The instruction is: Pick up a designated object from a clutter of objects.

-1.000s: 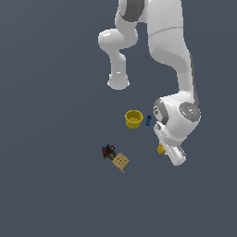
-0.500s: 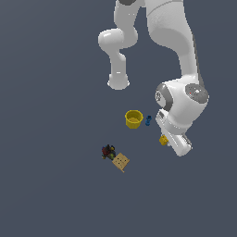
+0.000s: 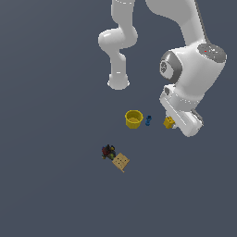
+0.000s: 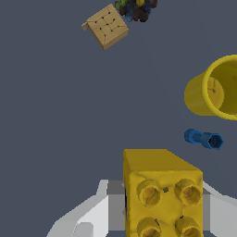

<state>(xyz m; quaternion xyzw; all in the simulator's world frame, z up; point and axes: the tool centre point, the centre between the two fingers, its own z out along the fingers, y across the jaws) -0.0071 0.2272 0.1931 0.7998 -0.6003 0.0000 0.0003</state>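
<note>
The designated object [image 3: 168, 122], a small yellow-orange studded block, sits between the fingers of my gripper [image 3: 171, 123], which is shut on it. The wrist view shows the block [image 4: 159, 185] up close, studs facing the camera, with a grey finger [image 4: 99, 208] on either side. It hangs above the floor, to the exterior view's right of the rest of the clutter of objects. That clutter is a round yellow cup [image 3: 134, 119], a tiny blue piece [image 3: 148, 121], a tan perforated board [image 3: 121, 161] and a dark multicoloured lump [image 3: 108, 151].
The arm's white base [image 3: 118, 82] stands behind the cup. In the wrist view the cup [image 4: 214, 90] and the blue piece [image 4: 203, 138] lie nearest to the held block. The board [image 4: 106, 26] and the lump [image 4: 136, 7] are farther off.
The gripper has risen and shifted slightly to the exterior view's right, carrying the yellow block up off the floor. The cup, blue piece, board and lump have stayed put.
</note>
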